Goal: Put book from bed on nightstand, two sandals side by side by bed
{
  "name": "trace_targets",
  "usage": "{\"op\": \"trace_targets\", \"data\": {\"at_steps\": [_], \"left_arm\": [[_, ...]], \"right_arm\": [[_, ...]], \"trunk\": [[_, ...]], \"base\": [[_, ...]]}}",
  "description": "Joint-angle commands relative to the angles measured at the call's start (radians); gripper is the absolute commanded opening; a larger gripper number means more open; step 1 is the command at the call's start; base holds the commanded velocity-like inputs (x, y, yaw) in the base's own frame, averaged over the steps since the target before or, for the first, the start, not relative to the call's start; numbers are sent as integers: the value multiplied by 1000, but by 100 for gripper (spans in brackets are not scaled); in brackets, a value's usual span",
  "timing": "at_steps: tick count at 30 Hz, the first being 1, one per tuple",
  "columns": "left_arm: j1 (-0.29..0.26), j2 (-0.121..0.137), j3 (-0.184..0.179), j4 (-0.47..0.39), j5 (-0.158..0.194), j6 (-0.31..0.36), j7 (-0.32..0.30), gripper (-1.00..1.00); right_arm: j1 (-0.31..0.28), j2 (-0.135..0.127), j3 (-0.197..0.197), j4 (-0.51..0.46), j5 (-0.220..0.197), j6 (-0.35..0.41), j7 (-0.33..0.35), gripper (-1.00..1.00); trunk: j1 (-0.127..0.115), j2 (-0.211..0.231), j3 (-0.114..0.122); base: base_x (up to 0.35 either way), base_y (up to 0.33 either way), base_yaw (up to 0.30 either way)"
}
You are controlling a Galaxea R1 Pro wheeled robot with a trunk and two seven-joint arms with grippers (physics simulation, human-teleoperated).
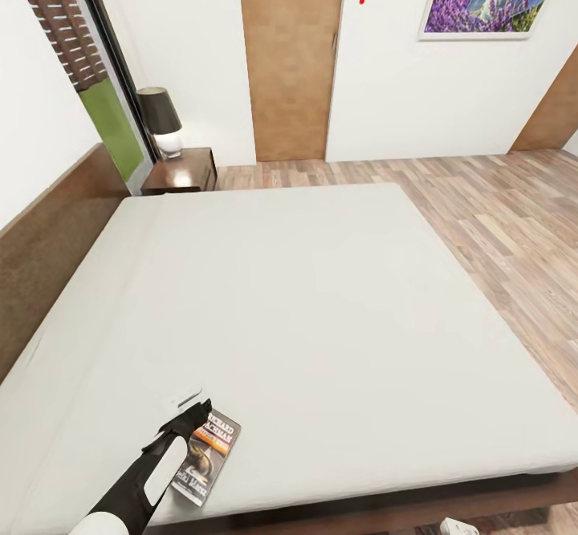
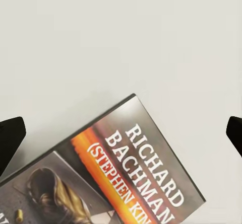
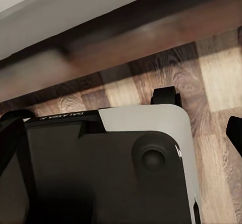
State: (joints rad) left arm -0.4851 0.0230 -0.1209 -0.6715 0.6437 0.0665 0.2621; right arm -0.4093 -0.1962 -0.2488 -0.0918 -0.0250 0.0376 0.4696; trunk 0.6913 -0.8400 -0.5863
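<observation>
One job is in hand, the first: fetching the book (image 1: 205, 456) off the bed (image 1: 321, 302). It lies flat on the mattress near the bed's near edge, cover up. The left tool (image 1: 195, 417) hangs just over its upper end with the arm covering part of the cover. In the left wrist view the two dark fingertips (image 2: 11, 136) stand wide apart at either side, nothing between them, the book (image 2: 128, 171) below and between, so this tool is spread and not gripping. Whether it touches the cover I cannot tell.

Next, I judge, the tool must come down and close across the thin edges, which may need the book tipped or slid toward the bed's edge first. Then it goes to the nightstand (image 1: 183, 171) by the lamp (image 1: 160, 122), well away at the far corner.

For the right tool, its wrist view looks at the robot's base (image 3: 116, 168) and floor (image 3: 217, 83); its fingers seem apart, empty.
</observation>
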Motion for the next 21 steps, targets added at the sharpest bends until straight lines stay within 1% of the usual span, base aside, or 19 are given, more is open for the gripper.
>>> {"op": "trace_targets", "data": {"at_steps": [1,21], "left_arm": [[0,2,-7,-2,7,3,9,100],[0,2,-8,-2,7,3,9,100]], "right_arm": [[0,0,-4,0,-3,4,4,100],[-1,0,-4,0,-3,4,4,100]], "trunk": [[4,-8,-4],[81,-148,-67]], "base": [[0,0,0],[0,0,0]]}}
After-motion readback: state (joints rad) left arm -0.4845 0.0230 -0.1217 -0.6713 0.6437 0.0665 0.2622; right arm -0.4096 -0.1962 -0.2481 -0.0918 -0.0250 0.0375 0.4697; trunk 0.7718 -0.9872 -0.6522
